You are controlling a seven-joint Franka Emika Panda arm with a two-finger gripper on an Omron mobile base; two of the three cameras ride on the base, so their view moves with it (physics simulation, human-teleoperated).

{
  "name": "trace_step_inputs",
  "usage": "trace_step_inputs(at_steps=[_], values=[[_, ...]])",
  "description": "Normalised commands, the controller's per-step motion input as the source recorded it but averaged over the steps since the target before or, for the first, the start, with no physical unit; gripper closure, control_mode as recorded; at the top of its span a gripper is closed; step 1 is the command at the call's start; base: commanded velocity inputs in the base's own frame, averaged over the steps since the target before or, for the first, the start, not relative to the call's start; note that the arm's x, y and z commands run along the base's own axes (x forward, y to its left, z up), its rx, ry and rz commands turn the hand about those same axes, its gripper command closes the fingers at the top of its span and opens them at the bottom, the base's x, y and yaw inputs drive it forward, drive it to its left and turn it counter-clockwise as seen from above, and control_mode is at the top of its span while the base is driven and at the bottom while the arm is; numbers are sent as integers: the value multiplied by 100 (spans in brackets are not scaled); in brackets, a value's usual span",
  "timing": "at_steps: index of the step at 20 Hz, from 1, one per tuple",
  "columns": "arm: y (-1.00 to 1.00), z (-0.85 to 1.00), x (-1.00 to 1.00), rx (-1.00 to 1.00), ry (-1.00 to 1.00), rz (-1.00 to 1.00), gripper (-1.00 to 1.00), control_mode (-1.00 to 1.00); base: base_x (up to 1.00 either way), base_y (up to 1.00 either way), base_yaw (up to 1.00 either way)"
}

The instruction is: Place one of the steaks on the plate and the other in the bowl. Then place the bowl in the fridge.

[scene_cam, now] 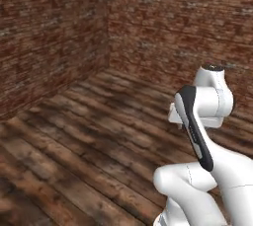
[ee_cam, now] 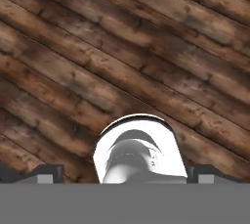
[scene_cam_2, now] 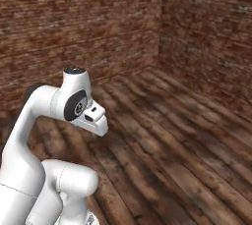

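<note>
Above plank floor (ee_cam: pixel 122 47), gripper (ee_cam: pixel 125 174) apparently spread, brick walls (scene_cam: pixel 49 32)

One robot arm (scene_cam: pixel 207 121); two brick walls (scene_cam: pixel 49 32); one plank floor (scene_cam: pixel 89 151).

The gripper (ee_cam: pixel 129 173) points at the dark wood-plank floor (ee_cam: pixel 122 47) with its jaws spread wide; brick walls (scene_cam: pixel 148 22) meet in a corner beyond

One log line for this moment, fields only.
scene: dark wooden plank floor, red-brown brick walls | claw: open, empty, facing floor | task items: none visible
</note>
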Motion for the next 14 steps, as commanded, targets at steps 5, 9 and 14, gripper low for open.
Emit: trace_step_inputs(at_steps=[5, 9, 14], values=[[0, 0, 0, 0, 0, 0, -100, 100, 50, 10, 76], [0, 0, 0, 0, 0, 0, -100, 100, 86, 0, 82], [0, 0, 0, 0, 0, 0, -100, 100, 94, -43, 50]])
